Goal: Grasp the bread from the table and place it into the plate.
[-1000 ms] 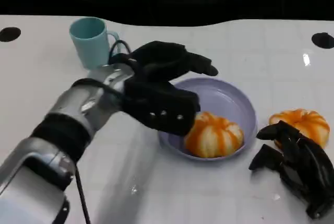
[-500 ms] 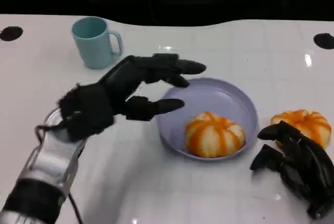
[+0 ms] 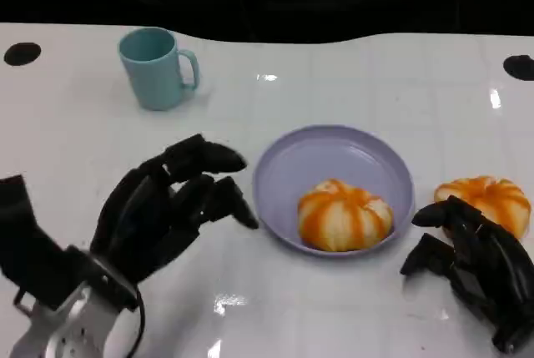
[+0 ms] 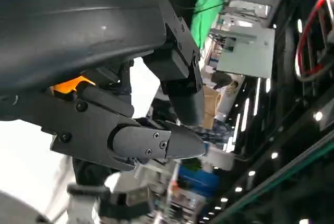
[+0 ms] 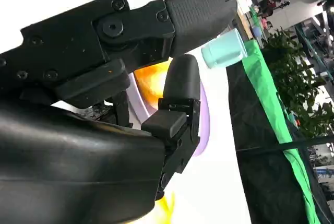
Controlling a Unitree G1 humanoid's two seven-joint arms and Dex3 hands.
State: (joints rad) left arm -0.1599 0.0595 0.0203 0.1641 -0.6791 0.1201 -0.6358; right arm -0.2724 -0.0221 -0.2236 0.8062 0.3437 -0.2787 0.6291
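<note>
Bread [image 3: 344,214], a round orange-striped bun, lying inside the lilac plate [image 3: 350,148] toward its near rim, just beyond the fingertips of the left robot hand [image 3: 167,208] and apart from them. Judged from this: placement of that piece done, hence nothing gripping it. Second bun [image 3: 486,199] of the same kind on the white surface [image 3: 334,74], outside the plate, touching or just behind the fingers of the right robot hand [image 3: 476,262] (contact not resolvable), probably the next piece to be grasped. Teal mug [image 3: 157,68] well beyond the left robot hand, upright, handle toward the plate, no part in the task.

Left robot hand: raised at the near left of the plate, fingers apart and loosely bent toward the plate, holding nothing; silver forearm [image 3: 71,333] entering from the near corner. Right robot hand: low near the surface, fingers partly curled and parted, nothing enclosed; in the right wrist view, fingers [image 5: 172,18] extended with orange bread and plate rim visible past them.
</note>
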